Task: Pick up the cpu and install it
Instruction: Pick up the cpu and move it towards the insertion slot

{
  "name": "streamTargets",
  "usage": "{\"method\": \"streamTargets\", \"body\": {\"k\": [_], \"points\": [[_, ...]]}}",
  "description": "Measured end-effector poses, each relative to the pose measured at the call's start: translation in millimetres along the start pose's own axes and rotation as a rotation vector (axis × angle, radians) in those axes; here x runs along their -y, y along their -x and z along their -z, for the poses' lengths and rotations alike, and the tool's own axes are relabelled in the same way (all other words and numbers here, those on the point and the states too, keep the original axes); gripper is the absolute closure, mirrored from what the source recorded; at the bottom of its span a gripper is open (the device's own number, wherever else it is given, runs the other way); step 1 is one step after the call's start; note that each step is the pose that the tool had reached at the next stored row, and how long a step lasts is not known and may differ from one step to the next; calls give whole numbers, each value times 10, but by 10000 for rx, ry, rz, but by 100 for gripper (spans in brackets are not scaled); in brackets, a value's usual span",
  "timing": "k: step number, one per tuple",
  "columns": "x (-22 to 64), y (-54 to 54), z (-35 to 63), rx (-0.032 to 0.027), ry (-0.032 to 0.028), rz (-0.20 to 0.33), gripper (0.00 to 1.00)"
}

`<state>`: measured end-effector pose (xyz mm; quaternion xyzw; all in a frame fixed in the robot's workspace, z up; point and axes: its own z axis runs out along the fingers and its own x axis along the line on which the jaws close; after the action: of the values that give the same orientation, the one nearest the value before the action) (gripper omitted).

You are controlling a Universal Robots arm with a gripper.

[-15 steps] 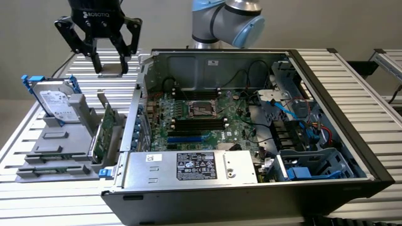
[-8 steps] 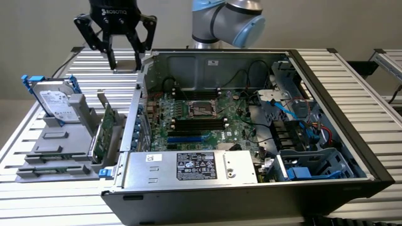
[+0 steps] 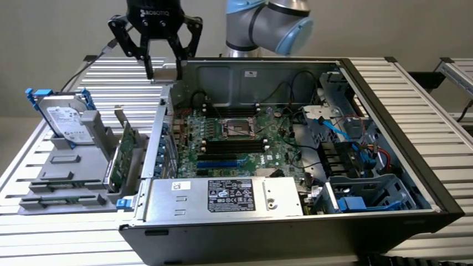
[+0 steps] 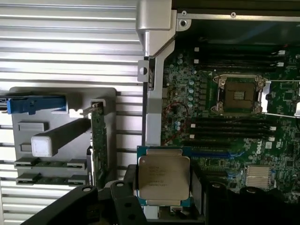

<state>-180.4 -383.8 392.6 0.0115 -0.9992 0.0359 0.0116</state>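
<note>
**Cpu (image 4: 163, 176) held aloft over the case's far corner**

Your gripper (image 3: 165, 70) pinches the cpu by two opposite edges, fingers closed against its sides. The silvery top plate faces the wrist camera, and its printing is too small to read. In the exterior view the chip hangs over the far corner of the open case (image 3: 402, 119), on the exterior view's left. The socket (image 3: 238, 127) lies well apart from it, nearer and toward the exterior view's right. It sits mid-board (image 3: 221, 166), between rows of black memory slots (image 3: 232, 146). Outside the case, on the exterior view's left, a grey tray (image 3: 66, 185) holds a drive (image 3: 65, 117) standing upright in blue brackets. A green card (image 3: 124, 151) stands on edge just beside the case wall. Case and tray rest on the slatted table (image 3: 421, 72), and the arm (image 3: 270, 22) rises behind the case's far wall.
</note>
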Motion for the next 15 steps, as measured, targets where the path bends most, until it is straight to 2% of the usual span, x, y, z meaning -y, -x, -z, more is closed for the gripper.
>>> {"method": "streamTargets", "body": {"k": [3, 5, 8, 15], "points": [[-8, 102, 3, 11, 121, 1, 45], [-23, 172, 5, 14, 162, 3, 45], [-85, 294, -5, 13, 160, 2, 45], [-286, 563, -59, 14, 161, 2, 45]]}}
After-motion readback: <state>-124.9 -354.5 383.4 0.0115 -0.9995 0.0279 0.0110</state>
